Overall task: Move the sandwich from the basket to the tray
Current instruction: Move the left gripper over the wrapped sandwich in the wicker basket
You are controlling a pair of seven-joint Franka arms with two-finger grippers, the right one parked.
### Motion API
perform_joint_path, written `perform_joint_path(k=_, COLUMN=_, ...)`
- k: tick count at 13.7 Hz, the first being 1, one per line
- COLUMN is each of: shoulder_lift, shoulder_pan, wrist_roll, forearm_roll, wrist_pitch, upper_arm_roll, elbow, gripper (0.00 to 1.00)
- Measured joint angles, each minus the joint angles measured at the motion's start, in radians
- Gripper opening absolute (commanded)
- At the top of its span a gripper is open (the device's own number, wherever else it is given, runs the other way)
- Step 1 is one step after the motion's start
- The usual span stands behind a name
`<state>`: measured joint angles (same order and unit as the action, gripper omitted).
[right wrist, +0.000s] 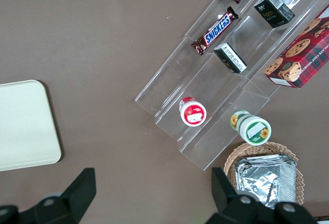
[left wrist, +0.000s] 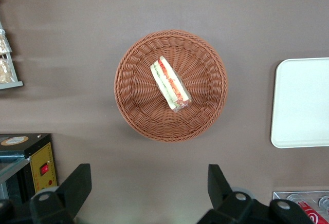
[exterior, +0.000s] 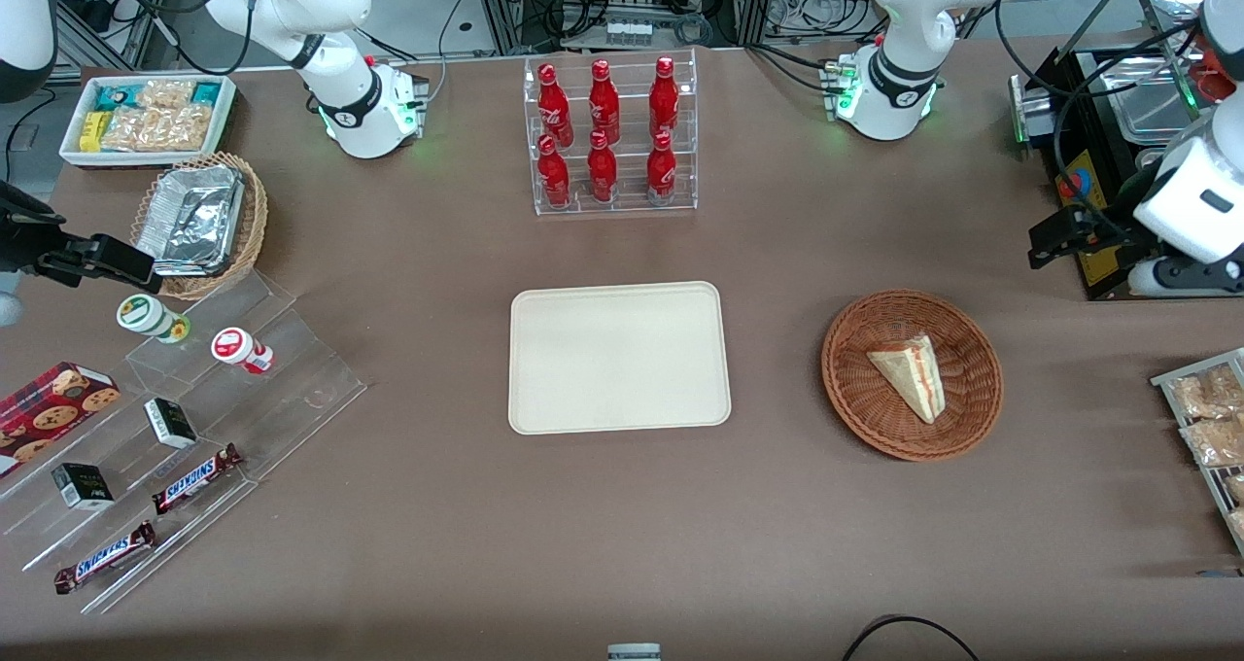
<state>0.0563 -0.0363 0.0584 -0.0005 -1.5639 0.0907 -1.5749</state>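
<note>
The black two-finger hand hangs wide open and empty above the brown table, near the round reddish-brown wicker basket. The pale triangular sandwich lies inside it. The cream rectangular tray sits apart, toward the parked arm's end; there, chocolate bars read "SNICKERS".

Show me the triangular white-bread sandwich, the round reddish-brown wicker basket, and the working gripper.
Triangular white-bread sandwich [exterior: 909, 374]: front view, on its pale bread face.
Round reddish-brown wicker basket [exterior: 855, 389]: front view, on its woven inner wall.
Left gripper [left wrist: 149, 188]: left wrist view, open, midway between its fingertips, high above the table.
</note>
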Motion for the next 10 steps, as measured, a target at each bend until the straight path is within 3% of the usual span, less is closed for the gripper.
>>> perform_joint_path(k=6, shoulder_lift=0.107, shoulder_pan=0.021, wrist_roll=0.154, forearm_roll=0.000, wrist_pitch=-0.102, upper_arm_roll=0.011, elbow=-0.015, gripper=1.00)
perform_joint_path(k=10, shoulder_lift=0.112, shoulder_pan=0.071, wrist_roll=0.316, forearm_roll=0.000, wrist_pitch=-0.249, upper_arm_roll=0.013, elbow=-0.124, gripper=1.00)
